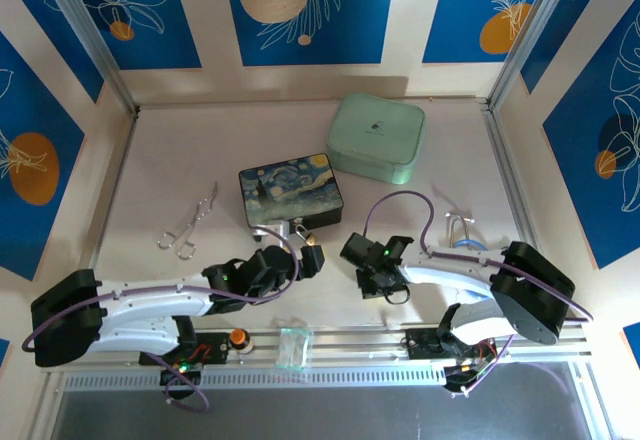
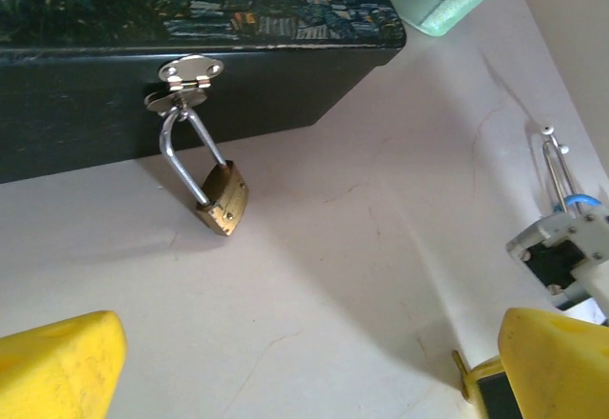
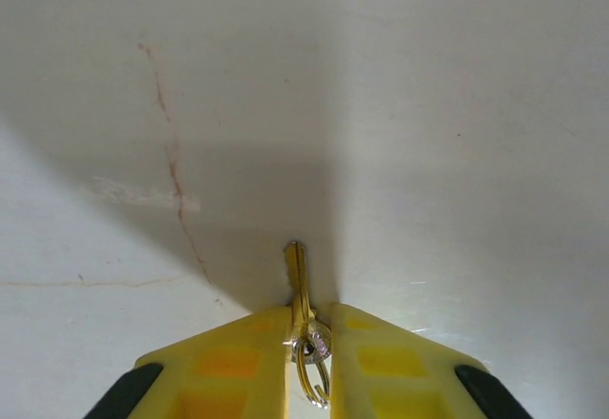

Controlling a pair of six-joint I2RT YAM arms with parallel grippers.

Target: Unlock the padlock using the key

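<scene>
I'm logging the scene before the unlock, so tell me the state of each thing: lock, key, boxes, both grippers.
dark box: lid shut
padlock: shackle closed, hanging from the box's hasp
key: between the right gripper's fingers, blade pointing out
right gripper: closing on the key
left gripper: open, empty
green box: lid shut

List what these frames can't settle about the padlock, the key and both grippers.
Left wrist: padlock keyhole, too small and angled away to pick out.
Right wrist: key teeth, seen edge-on; its head is between the right gripper fingers.
Left wrist: left gripper fingers, cut off by the bottom edge.
Top external: right gripper tips, covered by its own dark wrist.
</scene>
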